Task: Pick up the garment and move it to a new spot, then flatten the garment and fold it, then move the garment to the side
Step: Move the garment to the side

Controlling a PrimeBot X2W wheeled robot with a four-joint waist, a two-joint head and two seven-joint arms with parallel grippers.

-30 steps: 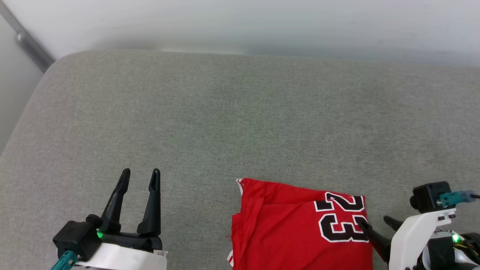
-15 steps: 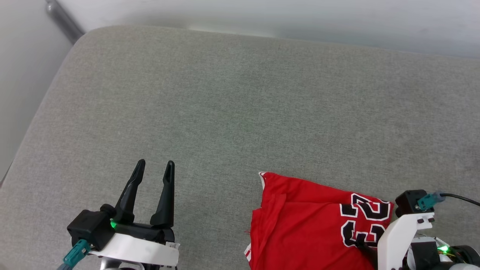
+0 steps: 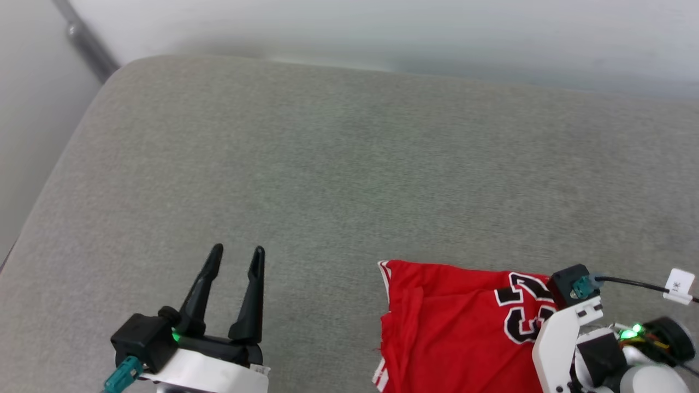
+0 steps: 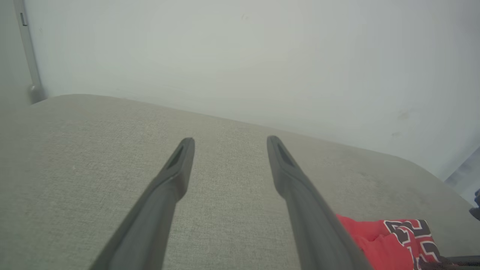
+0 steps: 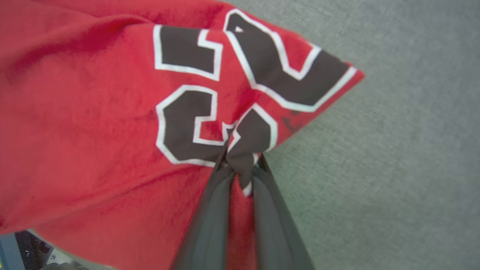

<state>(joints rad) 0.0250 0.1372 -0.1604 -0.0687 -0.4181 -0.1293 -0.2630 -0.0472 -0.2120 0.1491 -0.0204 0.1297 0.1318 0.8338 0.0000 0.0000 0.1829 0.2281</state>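
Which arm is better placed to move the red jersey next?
Right. The right gripper is shut on the garment at its number; the left gripper hangs open over the cushion, apart from it.

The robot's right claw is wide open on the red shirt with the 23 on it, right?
Not quite. The right gripper is on the red shirt at the number 23, but it is shut, not wide open. The right wrist view shows it pinching a fold of the cloth.
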